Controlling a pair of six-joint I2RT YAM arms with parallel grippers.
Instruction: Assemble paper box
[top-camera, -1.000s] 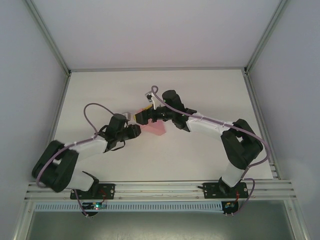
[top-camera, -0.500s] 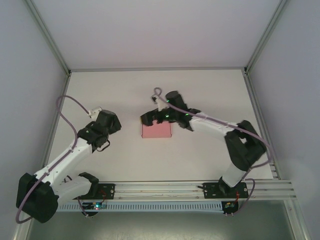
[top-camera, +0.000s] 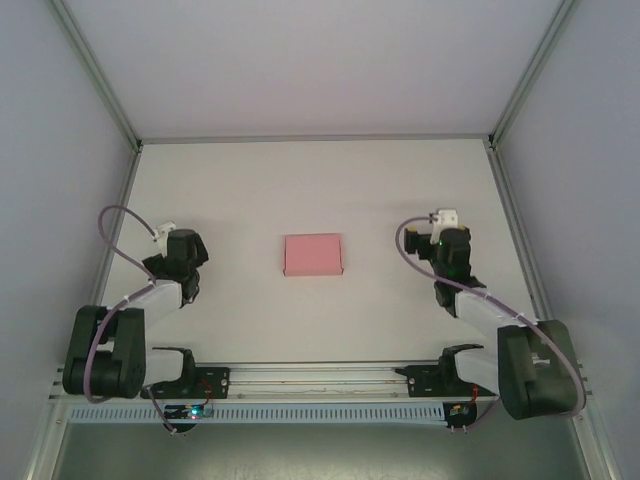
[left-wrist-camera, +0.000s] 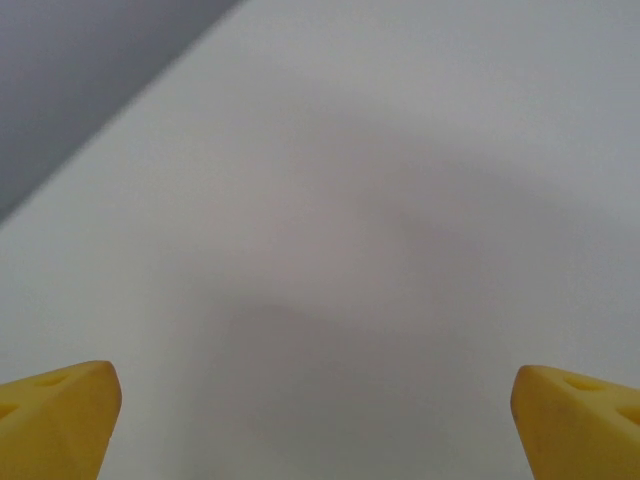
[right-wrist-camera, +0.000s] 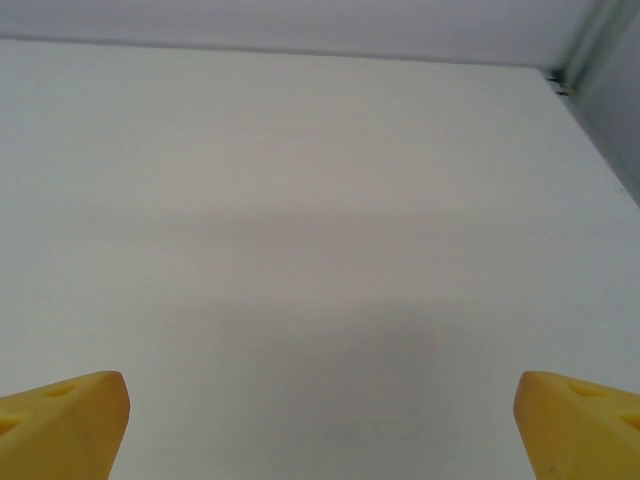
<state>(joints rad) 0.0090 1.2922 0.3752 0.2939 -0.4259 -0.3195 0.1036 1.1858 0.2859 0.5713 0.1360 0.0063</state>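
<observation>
Pink paper box (top-camera: 312, 255) lay flat, centre of surface (top-camera: 380, 190).
Left fingers (left-wrist-camera: 55, 425) & right fingers (right-wrist-camera: 60, 425) stood wide, empty, well apart from it, one each side.

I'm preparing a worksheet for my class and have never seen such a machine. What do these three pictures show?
These are two robot arms, the left arm and right arm, bolted at the near edge of a white table. One picture looks down from above. The other two come from cameras on the wrists: the yellow tips are the fingers of the left gripper and right gripper, both open and holding nothing. A pink paper box lies mid-table between the arms, touched by neither.
</observation>
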